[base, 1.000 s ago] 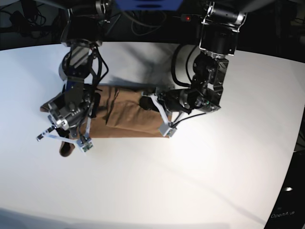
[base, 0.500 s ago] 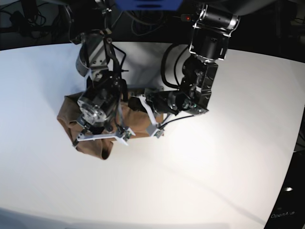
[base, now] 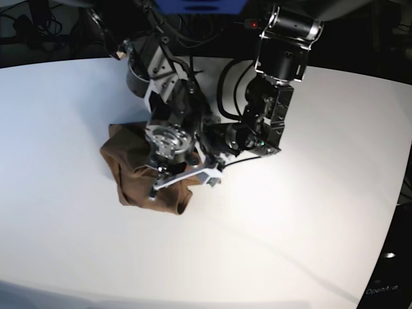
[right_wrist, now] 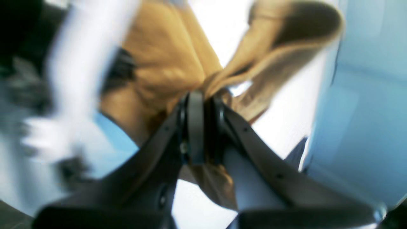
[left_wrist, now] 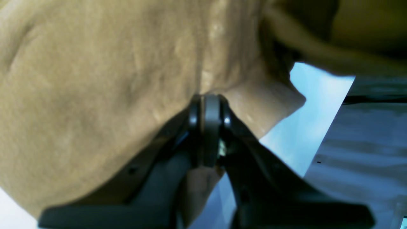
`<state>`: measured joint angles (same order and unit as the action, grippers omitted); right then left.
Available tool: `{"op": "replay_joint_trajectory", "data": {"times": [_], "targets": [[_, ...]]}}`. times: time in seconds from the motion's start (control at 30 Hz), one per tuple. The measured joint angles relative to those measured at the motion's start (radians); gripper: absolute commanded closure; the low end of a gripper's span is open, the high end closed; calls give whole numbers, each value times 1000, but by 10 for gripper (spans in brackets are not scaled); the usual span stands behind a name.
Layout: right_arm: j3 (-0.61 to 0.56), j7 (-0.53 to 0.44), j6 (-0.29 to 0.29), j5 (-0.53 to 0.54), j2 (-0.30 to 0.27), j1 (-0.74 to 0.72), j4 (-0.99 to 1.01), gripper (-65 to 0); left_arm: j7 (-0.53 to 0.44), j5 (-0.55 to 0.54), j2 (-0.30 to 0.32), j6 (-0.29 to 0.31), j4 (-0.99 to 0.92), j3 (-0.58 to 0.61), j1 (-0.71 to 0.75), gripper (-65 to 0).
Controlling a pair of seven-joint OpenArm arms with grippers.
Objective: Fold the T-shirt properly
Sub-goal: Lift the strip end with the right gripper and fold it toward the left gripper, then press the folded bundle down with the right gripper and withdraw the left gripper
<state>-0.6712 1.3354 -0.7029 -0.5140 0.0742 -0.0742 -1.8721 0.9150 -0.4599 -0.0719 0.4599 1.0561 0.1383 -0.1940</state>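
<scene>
Tan-brown thin-fabric T-shirt (base: 132, 174) sits bunched on the white table (base: 309, 212), mid-fold. Left gripper (left_wrist: 206, 105) and right gripper (right_wrist: 198, 98) each pinch shirt fabric, jaws clamped. Fold looks partway: cloth lifted and doubled over, not yet laid flat or squared.

I had both arms reaching down from the far side and crowded together near the middle of the base view. The right arm hung steeply, wrist turned so its round end faced the camera, and its claw (right_wrist: 200, 95) was pinched tight on the T-shirt (base: 132, 174) — fabric bunched right at the tips. The left arm bent at the elbow and angled inward, its claw (left_wrist: 208, 98) clamped just as hard on cloth. The two claws sat just beside each other, the right one partly covering the left.
</scene>
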Motion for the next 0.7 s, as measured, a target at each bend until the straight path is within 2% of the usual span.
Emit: {"op": "replay_joint_trajectory", "data": {"times": [0.1, 0.4, 0.7], "targets": [[-28, 0, 0, 0, 0, 0, -1, -3, 0, 0, 0, 0, 0, 0, 0, -27], [-22, 0, 0, -1, -8, -1, -3, -3, 69, 77, 8, -27, 188, 2, 66, -27], [-22, 0, 0, -1, -8, -3, -5, -3, 72, 99, 13, -35, 263, 1, 81, -27]]}}
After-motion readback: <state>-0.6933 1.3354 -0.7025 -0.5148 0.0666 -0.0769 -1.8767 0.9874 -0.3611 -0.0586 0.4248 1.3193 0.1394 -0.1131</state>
